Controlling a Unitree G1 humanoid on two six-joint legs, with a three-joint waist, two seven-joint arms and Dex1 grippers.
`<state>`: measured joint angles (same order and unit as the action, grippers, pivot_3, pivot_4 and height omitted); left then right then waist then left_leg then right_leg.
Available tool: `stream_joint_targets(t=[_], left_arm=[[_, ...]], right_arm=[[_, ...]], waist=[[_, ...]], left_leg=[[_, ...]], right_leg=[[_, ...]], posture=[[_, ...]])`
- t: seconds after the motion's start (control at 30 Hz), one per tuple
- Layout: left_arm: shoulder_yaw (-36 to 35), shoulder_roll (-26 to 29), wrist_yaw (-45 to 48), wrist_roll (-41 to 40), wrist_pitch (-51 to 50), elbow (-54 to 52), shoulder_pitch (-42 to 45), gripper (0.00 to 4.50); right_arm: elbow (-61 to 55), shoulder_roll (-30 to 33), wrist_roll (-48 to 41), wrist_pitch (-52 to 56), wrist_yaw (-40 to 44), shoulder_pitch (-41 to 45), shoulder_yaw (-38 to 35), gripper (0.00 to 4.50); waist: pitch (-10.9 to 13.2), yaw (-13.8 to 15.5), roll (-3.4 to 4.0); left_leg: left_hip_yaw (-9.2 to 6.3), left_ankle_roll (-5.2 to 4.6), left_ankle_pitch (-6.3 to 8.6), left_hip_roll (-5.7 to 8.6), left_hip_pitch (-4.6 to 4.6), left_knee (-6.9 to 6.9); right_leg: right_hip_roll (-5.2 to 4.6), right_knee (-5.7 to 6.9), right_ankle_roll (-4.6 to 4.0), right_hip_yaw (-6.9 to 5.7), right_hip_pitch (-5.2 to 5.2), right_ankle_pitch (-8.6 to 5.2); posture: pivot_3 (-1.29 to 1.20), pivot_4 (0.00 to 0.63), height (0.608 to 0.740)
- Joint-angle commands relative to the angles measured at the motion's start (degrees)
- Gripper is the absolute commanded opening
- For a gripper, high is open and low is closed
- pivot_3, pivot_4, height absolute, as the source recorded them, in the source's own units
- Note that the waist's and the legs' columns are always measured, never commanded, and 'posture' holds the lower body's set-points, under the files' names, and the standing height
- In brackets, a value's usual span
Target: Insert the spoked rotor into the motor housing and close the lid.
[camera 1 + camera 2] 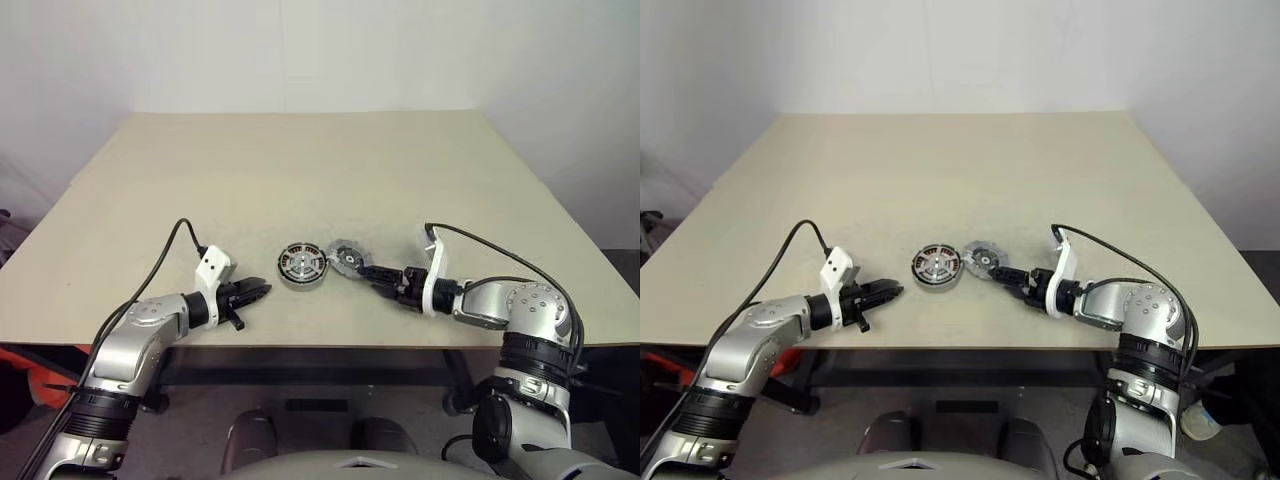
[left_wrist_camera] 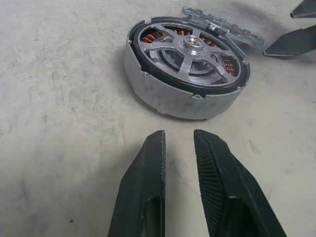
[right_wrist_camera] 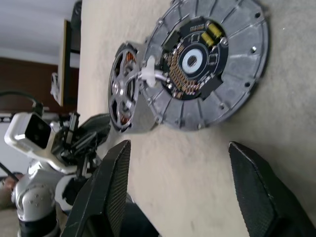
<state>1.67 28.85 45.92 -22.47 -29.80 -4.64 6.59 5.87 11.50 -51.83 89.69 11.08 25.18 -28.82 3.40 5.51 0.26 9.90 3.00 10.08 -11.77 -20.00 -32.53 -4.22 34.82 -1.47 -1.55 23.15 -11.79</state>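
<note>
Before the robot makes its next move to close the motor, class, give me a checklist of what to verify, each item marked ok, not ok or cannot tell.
1. Rotor seated in the housing: ok, its spokes lie inside the rim, above the copper windings.
2. Lid on the housing: not ok, it lies on the table beside the housing, its edge leaning on the rim, circuit side showing.
3. Right gripper open: ok, jaws wide and facing the lid, nothing held.
4. Left gripper free: ok, jaws nearly together, short of the housing and empty.
5. Lid's edge free for a grasp: cannot tell where it meets the housing.
</note>
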Motion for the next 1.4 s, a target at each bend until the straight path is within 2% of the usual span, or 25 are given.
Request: stream_joint_targets(t=[0.03, 0.4, 0.87, 1.0, 1.17, 1.4], left_arm=[[-1.66, 0.54, -0.42, -0.19, 0.83, -1.27, 0.66, 1.0], [-2.14, 1.33, -0.51, -0.14, 1.14, -1.62, -0.52, 1.0], [-1.76, 1.23, -1.1, 0.69, 0.85, -1.77, -0.49, 1.0], [-1.83, 1.24, -1.19, 1.0, 1.05, -1.38, -0.38, 1.0], [-1.76, 1.06, -1.24, 1.43, 1.43, -0.64, -0.02, 1.0], [-1.7, 0.83, -1.48, 1.81, 2.06, 0.3, 0.71, 1.0]], right_arm=[[1.86, -1.05, 2.06, -3.45, -0.54, 2.14, 0.3, 3.53], [8.1, -1.29, 4.35, -11.48, 0.63, 7.15, -0.1, 3.53], [4.76, -3.66, 0.77, -10.36, 2.14, 11.98, 0.36, 3.53], [0.26, -4.58, -3.04, -7.44, 3.1, 13.42, 0.7, 3.53], [-3.34, -5.65, -3.67, -6.61, 3.55, 13.16, 4.39, 3.53], [-3.33, -4.91, -0.48, -10.74, 4.86, 12.07, 10.08, 3.53]], waist=[[-0.01, -0.09, 0.0], [-0.01, 0.0, 0.0], [0.0, 0.01, 0.01], [0.0, 0.03, 0.02], [0.0, 0.05, 0.01], [0.0, 0.05, 0.01]], left_leg=[[0.0, 0.0, 0.0, 0.0, 0.01, 0.0], [0.0, 0.0, 0.0, 0.0, 0.04, -0.09], [0.0, -0.03, 0.02, 0.0, -0.09, 0.05], [0.0, -0.02, 0.02, 0.0, -0.09, 0.04], [0.0, -0.01, 0.01, 0.0, -0.06, 0.04], [0.0, 0.0, 0.01, 0.0, -0.08, 0.04]], right_leg=[[0.0, 0.0, 0.0, 0.0, 0.0, 0.0], [-0.01, 0.01, 0.02, 0.01, -0.04, 0.0], [0.0, 0.0, -0.21, -0.01, 0.09, 0.09], [-0.01, 0.0, -0.05, -0.01, 0.08, 0.01], [0.0, 0.01, -0.04, -0.01, 0.06, 0.0], [-0.02, 0.0, -0.03, 0.0, 0.07, 0.0]], posture=[[0.0, 0.0, 0.74], [0.0, 0.0, 0.74], [0.0, 0.0, 0.74], [0.0, 0.0, 0.74], [0.0, 0.0, 0.74], [0.0, 0.0, 0.74]])
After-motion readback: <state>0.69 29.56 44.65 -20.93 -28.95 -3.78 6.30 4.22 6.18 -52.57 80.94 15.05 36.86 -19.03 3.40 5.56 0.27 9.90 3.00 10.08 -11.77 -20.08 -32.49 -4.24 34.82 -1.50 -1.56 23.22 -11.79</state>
